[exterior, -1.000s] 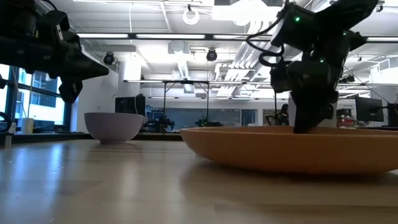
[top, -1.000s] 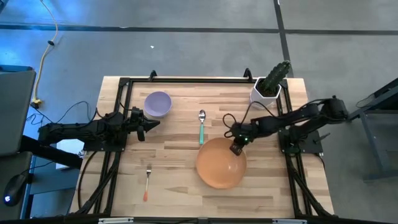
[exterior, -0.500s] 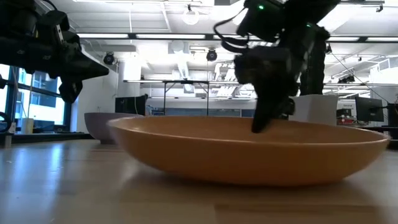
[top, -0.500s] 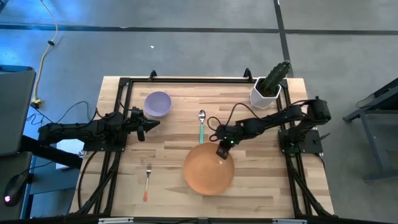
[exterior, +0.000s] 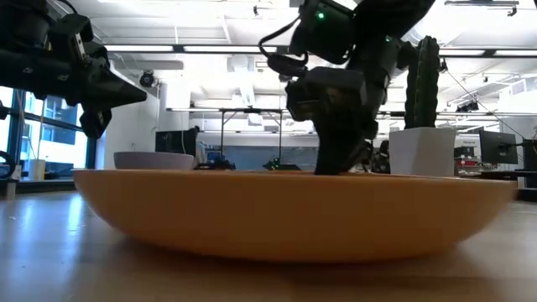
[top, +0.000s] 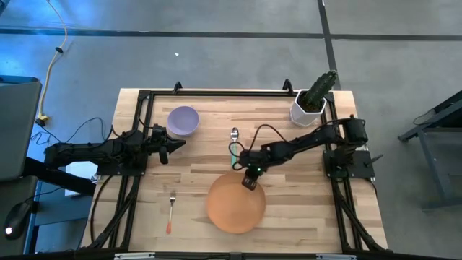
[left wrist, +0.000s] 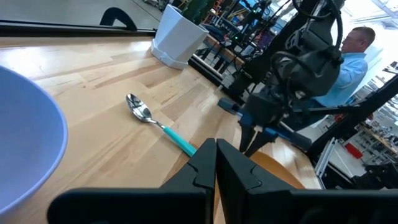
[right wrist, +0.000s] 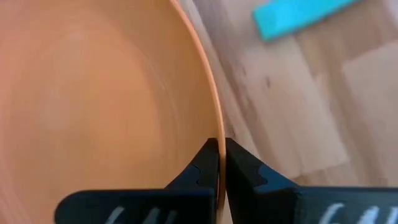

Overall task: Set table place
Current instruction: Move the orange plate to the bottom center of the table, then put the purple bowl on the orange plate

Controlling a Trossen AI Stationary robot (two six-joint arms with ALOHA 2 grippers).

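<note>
The large orange plate (top: 235, 206) lies on the wooden table (top: 303, 217) near its front middle, and fills the low view (exterior: 294, 218). My right gripper (top: 249, 180) is shut on the plate's far rim. The lavender bowl (top: 183, 120) stands at the far left. My left gripper (top: 173, 144) is shut and empty just in front of the bowl. The teal-handled spoon (top: 234, 144) lies behind the plate, partly under my right arm. The orange-handled fork (top: 171, 211) lies at the near left. My right gripper pinches the plate's far rim (right wrist: 213, 118) between its two fingers, one finger inside the plate and one outside it. The fingers come from above, slanting down from the table's right and far side. The plate rests on the table by its underside (exterior: 294, 256).
A white pot with a cactus (top: 310, 101) stands at the table's far right corner. The black frame (top: 216, 92) edges the table. A person in a light blue shirt (left wrist: 354, 59) shows beyond the table in the left wrist view. Bare wood lies right of the plate.
My right gripper has moved toward the table's left and near edges, staying shut on the plate's rim. The plate has slid along the table with it, from right of the middle to the front middle.
</note>
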